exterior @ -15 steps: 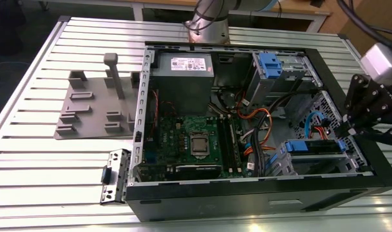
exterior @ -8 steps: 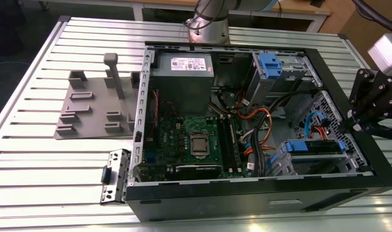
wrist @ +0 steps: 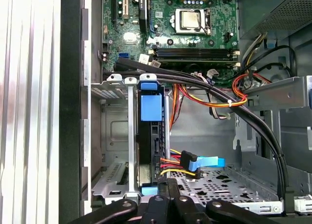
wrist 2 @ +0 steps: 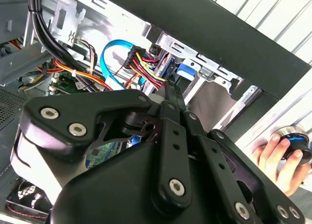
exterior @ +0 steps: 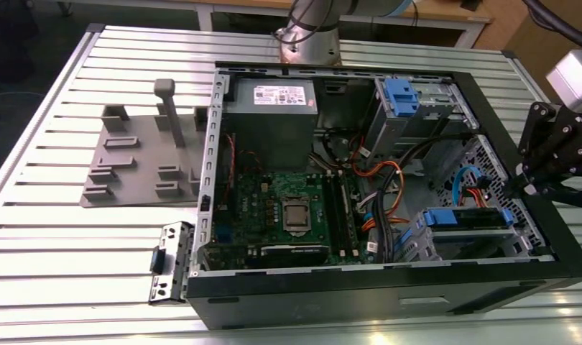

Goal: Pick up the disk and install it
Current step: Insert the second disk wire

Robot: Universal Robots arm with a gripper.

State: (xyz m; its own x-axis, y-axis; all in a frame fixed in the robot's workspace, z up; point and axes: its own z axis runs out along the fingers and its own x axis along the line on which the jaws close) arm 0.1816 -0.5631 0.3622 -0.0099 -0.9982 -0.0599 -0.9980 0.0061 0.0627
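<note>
Exterior view: hand (exterior: 537,188) hung at the open PC case's (exterior: 521,129) right wall, w/ the disk (exterior: 468,219) seated in the lower drive bay. First wrist view: disk (wrist: 148,136) stood edgewise in its cage, cable connector loose beside it; hand's grip state — can't tell

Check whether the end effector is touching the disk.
Cannot tell: in the first wrist view the end effector meets the disk edge, with neither contact nor gap plain.
</note>
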